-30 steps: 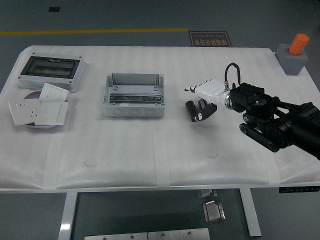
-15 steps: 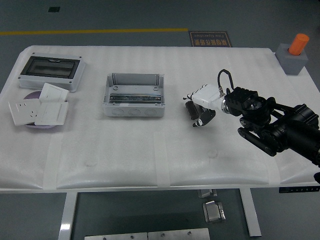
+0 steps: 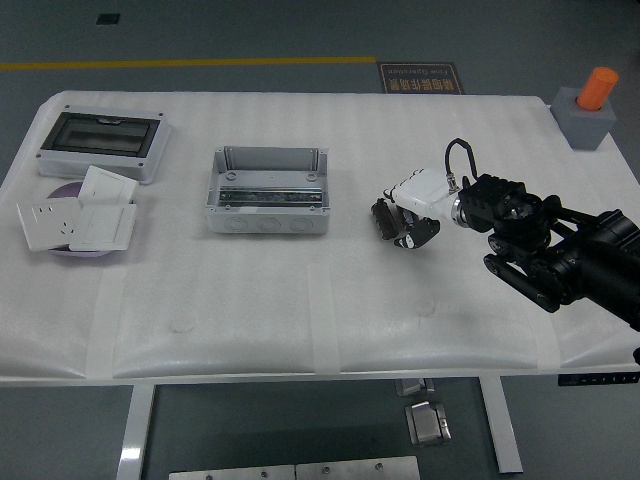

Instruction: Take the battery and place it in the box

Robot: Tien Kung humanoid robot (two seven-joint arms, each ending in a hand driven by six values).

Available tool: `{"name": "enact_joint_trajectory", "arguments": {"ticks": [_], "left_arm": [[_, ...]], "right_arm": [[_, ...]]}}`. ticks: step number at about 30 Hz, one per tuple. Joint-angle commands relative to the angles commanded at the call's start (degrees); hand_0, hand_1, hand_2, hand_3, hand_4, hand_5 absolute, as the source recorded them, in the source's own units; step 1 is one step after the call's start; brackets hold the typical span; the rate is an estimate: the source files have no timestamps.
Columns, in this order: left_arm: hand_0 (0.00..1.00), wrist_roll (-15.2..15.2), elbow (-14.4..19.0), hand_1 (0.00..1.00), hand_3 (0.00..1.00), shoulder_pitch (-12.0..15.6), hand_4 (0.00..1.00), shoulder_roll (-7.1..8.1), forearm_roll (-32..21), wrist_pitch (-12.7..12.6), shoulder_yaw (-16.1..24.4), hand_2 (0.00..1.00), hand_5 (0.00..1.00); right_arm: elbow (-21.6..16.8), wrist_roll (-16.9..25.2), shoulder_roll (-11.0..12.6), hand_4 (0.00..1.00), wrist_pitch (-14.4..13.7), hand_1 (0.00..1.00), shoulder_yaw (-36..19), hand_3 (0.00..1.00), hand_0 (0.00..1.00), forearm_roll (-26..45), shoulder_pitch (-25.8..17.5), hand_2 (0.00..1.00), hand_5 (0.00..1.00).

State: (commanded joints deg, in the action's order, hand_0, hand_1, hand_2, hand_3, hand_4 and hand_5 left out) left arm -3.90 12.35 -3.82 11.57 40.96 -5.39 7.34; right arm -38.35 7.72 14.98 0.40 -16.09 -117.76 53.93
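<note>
Right hand (image 3: 408, 212), frame centre-right, arm entering from the right edge: fingers open beside the black battery (image 3: 381, 218), which lies on the white table (image 3: 300, 300). Grey box (image 3: 267, 190) lies open, left of the hand and apart from it. Breaker enclosure (image 3: 101, 143) and wall switch plates (image 3: 75, 220) at upper left. Left arm unseen.

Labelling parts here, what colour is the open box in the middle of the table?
Light grey box, seen in the head view.

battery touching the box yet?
Apart. Head view shows bare table between the battery, at the right hand, and the box.
</note>
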Motion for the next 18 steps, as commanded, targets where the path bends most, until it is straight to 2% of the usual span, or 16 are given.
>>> {"name": "enact_joint_trajectory", "arguments": {"ticks": [18], "left_arm": [[0.595,-0.3,0.1,0.618,0.606,-0.1,0.416,-0.08,1.1,0.1,0.3,0.463,0.455]], "right_arm": [[1.1,-0.6,-1.7,0.703,0.2,0.752,-0.1,0.847,0.826,1.5,1.2,0.782,0.407]]}}
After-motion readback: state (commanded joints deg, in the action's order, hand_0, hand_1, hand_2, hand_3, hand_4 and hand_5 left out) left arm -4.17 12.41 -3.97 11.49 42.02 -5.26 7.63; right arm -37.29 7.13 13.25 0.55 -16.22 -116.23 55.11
